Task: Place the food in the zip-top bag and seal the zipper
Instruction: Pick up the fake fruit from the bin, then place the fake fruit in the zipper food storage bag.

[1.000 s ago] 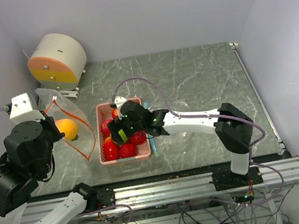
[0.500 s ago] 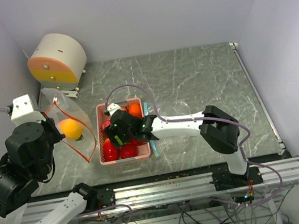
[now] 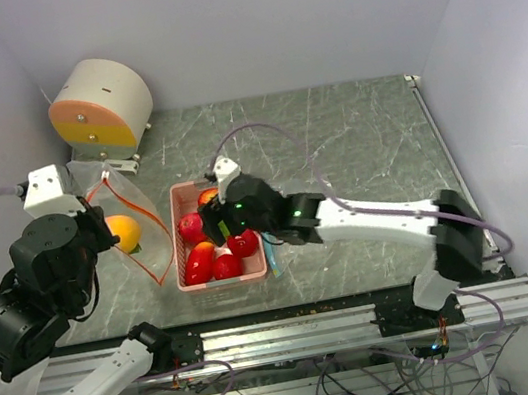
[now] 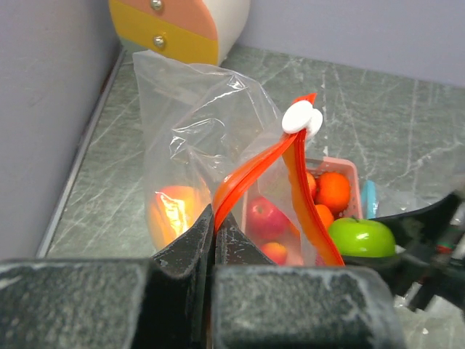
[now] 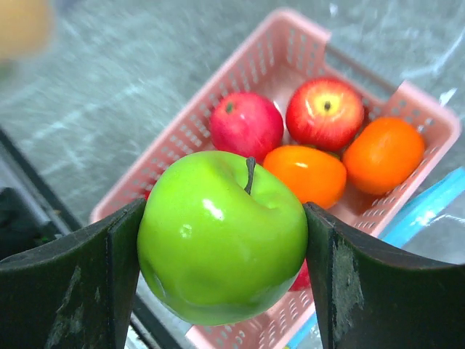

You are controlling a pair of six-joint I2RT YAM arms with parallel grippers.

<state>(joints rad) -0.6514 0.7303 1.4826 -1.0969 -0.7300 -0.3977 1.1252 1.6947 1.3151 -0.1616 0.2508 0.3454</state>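
Top external view: the left gripper (image 3: 97,228) is clamping the zip-top bag (image 3: 131,201) at the left side of the table (image 3: 366,140), just left of the pink basket (image 3: 174,200). The bag is hanging from the gripper with its mouth gaping toward the basket. One orange (image 3: 124,231) is lying inside the bag.

Left wrist view: the left gripper's jaws are pressing together on the zipper (image 4: 254,169), with no gap showing between them. The zipper is an orange-red strip along the bag mouth. Its two sides are parting above the grip point and meeting again at a white slider (image 4: 301,118).

Right wrist view: the right gripper (image 5: 221,273) is grasping a green apple (image 5: 218,233). One finger is pressing on each side of the fruit, and the stem is pointing up. The apple is hanging over the basket, apart from the fruit below.

Four fruits are showing in the far part of the basket:
- a dark red apple (image 5: 247,123);
- a red-and-yellow apple (image 5: 325,110);
- a round orange fruit (image 5: 383,153);
- a yellow-orange fruit (image 5: 305,173), partly hidden behind the held apple.

A teal-blue strip (image 5: 429,203) is lying on the table just right of the basket. A round cream, pink and yellow drum (image 3: 102,105) is standing at the far left corner.
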